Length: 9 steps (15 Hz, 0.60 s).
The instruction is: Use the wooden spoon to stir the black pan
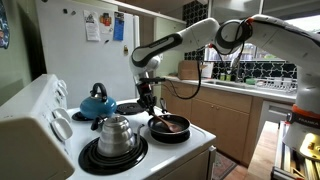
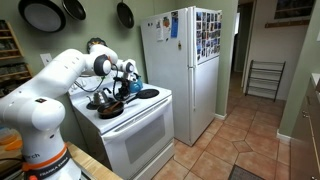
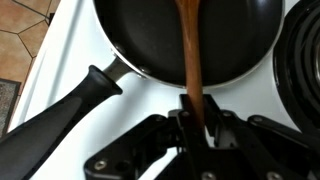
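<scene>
- Black Robotiq gripper [image 3: 195,112] fills the wrist view, fingers clamped narrow on the handle of a slim light-brown wooden spoon [image 3: 188,50].
- White electric stove [image 3: 60,45] lies beneath the gripper.
- Round shallow black frying pan [image 3: 130,30] sits just ahead of the fingertips, its dark handle angling back beside them.
- Wooden spoon runs forward from the grip, over the pan's rim.

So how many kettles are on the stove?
2. The steel kettle sits on the nearest burner in an exterior view; the blue kettle sits just behind it. None seem hidden.
</scene>
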Available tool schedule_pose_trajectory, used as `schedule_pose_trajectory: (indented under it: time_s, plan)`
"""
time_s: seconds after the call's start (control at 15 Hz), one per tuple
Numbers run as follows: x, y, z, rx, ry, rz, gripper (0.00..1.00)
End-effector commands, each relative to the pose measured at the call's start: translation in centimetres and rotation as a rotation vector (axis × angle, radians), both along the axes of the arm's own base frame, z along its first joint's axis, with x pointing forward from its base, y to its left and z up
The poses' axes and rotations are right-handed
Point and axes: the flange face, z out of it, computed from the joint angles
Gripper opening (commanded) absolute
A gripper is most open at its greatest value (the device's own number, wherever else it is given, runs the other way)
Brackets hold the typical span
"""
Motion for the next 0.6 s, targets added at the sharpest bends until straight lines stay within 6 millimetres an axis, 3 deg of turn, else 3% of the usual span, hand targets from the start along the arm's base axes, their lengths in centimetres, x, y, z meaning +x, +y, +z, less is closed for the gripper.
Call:
schedule_pose_trajectory:
  time_s: [0.0, 0.53]
  plan:
    - [0.1, 0.3, -0.2, 0.009, 0.021, -0.005, 0.04]
    - [-0.2, 1.9, 3.2, -0.055, -0.055, -0.058, 0.04]
